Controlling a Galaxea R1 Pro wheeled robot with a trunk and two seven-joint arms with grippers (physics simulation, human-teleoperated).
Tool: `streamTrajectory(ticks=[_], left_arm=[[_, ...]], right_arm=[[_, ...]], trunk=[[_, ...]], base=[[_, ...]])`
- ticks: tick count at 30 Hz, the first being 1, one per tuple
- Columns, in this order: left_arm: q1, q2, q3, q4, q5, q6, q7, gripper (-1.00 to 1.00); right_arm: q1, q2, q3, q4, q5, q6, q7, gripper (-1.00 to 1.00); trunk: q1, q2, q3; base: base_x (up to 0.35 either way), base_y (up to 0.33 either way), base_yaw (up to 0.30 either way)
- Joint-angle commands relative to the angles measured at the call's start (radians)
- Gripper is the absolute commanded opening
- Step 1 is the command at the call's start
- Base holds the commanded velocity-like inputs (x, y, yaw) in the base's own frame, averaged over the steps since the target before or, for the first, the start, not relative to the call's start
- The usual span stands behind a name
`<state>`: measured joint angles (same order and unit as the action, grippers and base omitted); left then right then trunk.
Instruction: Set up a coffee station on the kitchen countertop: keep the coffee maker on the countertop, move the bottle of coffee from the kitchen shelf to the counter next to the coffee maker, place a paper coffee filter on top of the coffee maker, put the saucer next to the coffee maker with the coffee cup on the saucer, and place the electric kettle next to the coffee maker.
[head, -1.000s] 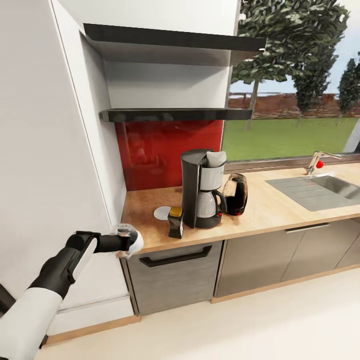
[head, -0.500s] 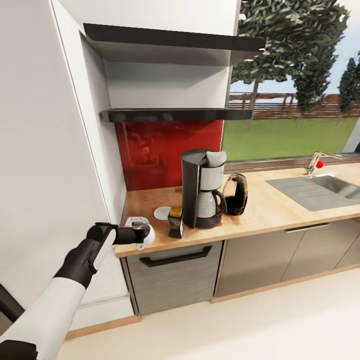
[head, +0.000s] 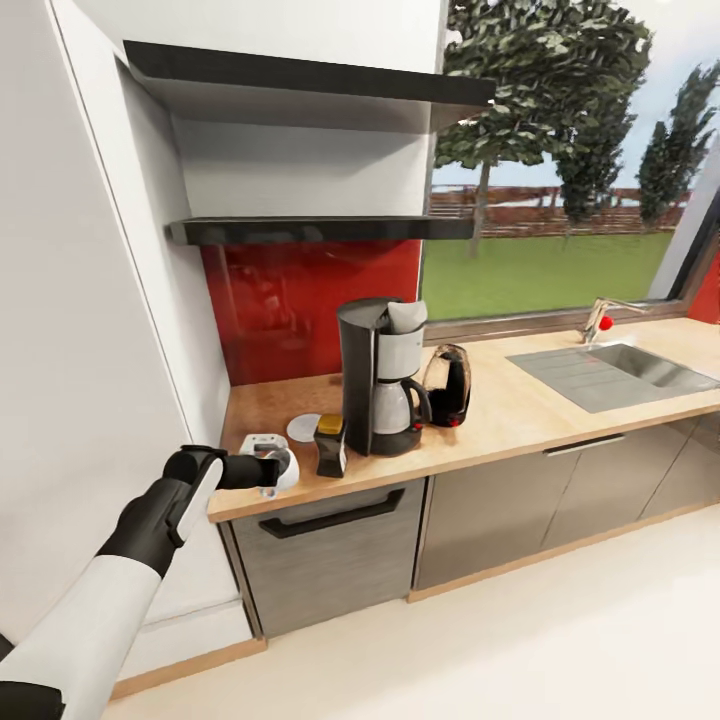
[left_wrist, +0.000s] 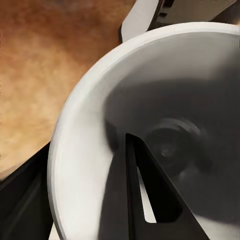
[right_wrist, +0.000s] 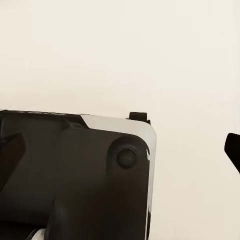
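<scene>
My left gripper is shut on the coffee cup, a tiny white cup held over the front left corner of the countertop. In the left wrist view one finger sits inside the coffee cup and the other outside its wall, so the left gripper pinches the rim. The saucer lies just behind, beside the bottle of coffee. The coffee maker carries the paper coffee filter on top, with the electric kettle to its right. My right gripper hangs open over pale floor.
The black kitchen shelf runs above a red backsplash. A tall white cabinet side walls the counter's left end. At the right are a sink and tap. Part of my own body shows under the right wrist.
My left arm has carried the coffee cup right and inward, from beside the counter's front left corner to over its surface. The head view has since shifted, sliding everything leftward.
</scene>
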<state>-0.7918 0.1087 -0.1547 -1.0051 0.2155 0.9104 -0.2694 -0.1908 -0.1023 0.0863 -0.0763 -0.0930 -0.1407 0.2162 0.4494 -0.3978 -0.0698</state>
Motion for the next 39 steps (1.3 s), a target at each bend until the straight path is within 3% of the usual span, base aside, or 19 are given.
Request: streamTrajectory(ticks=[1,6,14,23,31,39], left_arm=[[-0.001,0.001,-0.002,-0.001,0.003,0.004,0.002,-1.0],[-0.002,0.011,-0.002,-0.001,-0.023,0.004,0.004,-1.0],[0.007,0.065,-0.002,0.0,-0.059,0.004,0.004,-1.0],[0.01,0.07,-0.002,0.0,-0.161,0.004,0.004,-1.0],[0.011,0.068,-0.002,0.0,-0.171,0.003,0.004,-1.0],[0.011,0.072,-0.002,0.0,-0.171,0.003,0.004,-1.0]], right_arm=[[-0.001,0.0,0.008,0.001,-0.01,-0.003,0.003,1.0],[-0.001,0.0,0.009,0.001,-0.01,-0.003,0.003,1.0],[-0.001,0.0,0.01,0.001,-0.01,-0.003,0.003,1.0],[-0.001,0.0,0.01,0.001,-0.009,-0.005,0.003,1.0],[-0.001,-0.002,0.01,0.002,-0.008,-0.005,0.003,1.0],[-0.001,-0.002,0.01,0.003,-0.008,-0.005,0.003,1.0]], trunk=[[0.001,-0.002,-0.002],[0.001,-0.002,-0.002],[0.001,-0.002,-0.002],[0.001,-0.002,-0.002],[0.001,-0.002,-0.002],[0.001,-0.002,-0.002]], base=[[0.0,0.0,-0.017],[0.111,0.0,-0.005],[0.175,0.0,0.0],[0.008,0.0,0.0],[0.015,0.0,0.0],[0.25,0.0,0.0]])
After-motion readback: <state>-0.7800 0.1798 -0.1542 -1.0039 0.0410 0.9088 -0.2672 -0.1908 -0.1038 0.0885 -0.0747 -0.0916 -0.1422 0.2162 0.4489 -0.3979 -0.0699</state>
